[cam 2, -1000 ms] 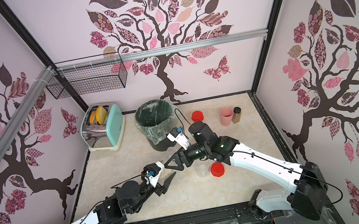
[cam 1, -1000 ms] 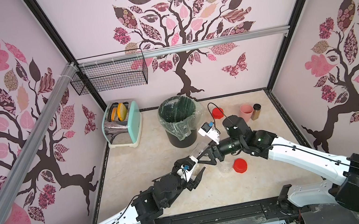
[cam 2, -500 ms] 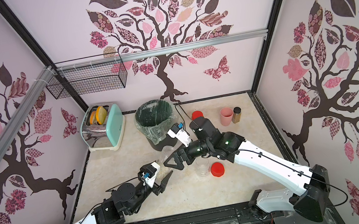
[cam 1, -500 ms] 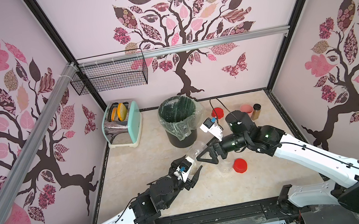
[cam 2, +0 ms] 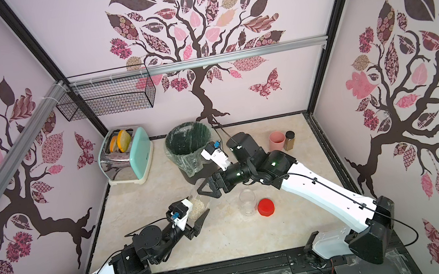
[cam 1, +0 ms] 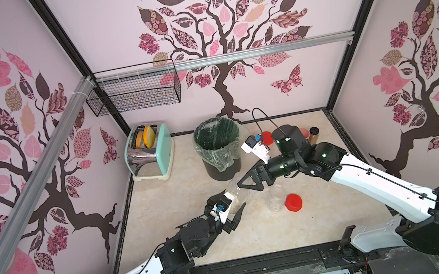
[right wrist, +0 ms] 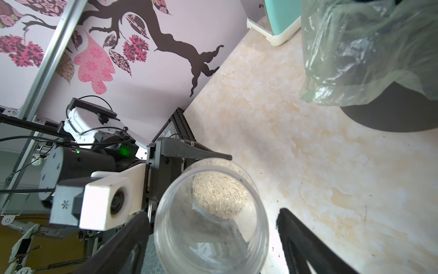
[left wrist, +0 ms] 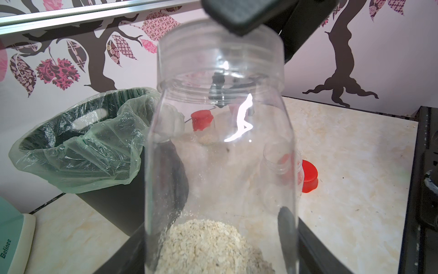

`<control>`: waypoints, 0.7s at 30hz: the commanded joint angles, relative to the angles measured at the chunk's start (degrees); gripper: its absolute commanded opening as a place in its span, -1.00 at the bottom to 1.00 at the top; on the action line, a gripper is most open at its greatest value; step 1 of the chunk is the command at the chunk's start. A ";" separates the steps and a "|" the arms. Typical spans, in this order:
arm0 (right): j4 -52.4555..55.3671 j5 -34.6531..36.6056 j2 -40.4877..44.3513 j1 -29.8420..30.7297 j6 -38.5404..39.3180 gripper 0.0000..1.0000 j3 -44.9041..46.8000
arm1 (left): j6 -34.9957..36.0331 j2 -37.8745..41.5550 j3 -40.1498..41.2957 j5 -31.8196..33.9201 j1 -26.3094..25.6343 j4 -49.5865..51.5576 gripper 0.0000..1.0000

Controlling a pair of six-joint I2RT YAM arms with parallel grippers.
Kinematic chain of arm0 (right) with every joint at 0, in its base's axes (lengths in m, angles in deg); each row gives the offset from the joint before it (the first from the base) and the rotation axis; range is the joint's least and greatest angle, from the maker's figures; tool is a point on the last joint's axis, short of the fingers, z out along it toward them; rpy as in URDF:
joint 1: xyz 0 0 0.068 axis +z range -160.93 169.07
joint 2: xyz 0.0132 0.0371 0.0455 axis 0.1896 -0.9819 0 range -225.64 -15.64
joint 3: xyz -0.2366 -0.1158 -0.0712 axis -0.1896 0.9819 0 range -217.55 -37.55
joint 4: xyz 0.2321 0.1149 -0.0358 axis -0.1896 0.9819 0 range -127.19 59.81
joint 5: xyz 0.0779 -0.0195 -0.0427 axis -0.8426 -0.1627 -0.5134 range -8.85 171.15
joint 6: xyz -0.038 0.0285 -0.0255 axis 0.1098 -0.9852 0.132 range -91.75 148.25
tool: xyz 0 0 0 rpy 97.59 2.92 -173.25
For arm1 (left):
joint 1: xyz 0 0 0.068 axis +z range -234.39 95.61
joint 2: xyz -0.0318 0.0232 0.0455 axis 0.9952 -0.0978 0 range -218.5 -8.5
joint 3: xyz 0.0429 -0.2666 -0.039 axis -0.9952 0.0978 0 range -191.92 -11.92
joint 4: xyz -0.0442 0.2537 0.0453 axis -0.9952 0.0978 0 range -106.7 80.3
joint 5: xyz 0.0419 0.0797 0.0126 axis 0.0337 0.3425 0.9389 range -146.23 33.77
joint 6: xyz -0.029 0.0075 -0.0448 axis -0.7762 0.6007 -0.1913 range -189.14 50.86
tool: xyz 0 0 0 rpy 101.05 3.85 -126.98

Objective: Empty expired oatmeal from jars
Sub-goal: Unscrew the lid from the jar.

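Oatmeal jar (left wrist: 220, 142) in left gripper (cam 1: 232, 203), mint toaster (left wrist: 11, 232) lettered "Belinee"

Legible text: one brand word, on the toaster.
Left wrist view: the word "Belinee" (left wrist: 5, 248) in dark slanted letters runs along the mint-green side panel of the rounded toaster with a chrome side (left wrist: 10, 225). The toaster stands at the far left of the scene in both top views (cam 1: 165, 153) (cam 2: 141, 153), where the lettering cannot be made out.
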 commanded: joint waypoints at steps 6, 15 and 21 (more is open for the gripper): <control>1.05 -1.69 0.63 0.29 1.25 0.41 -2.48 | -0.12 1.74 -0.62 0.11 -0.25 0.27 0.04; 9.37 -5.50 -1.77 0.28 18.87 0.27 -7.96 | -1.83 2.14 -1.46 -1.99 -0.33 1.25 0.01; 11.59 -10.75 0.92 0.41 39.46 0.37 -3.30 | -4.52 -0.36 -4.21 -4.35 -0.33 5.55 -0.07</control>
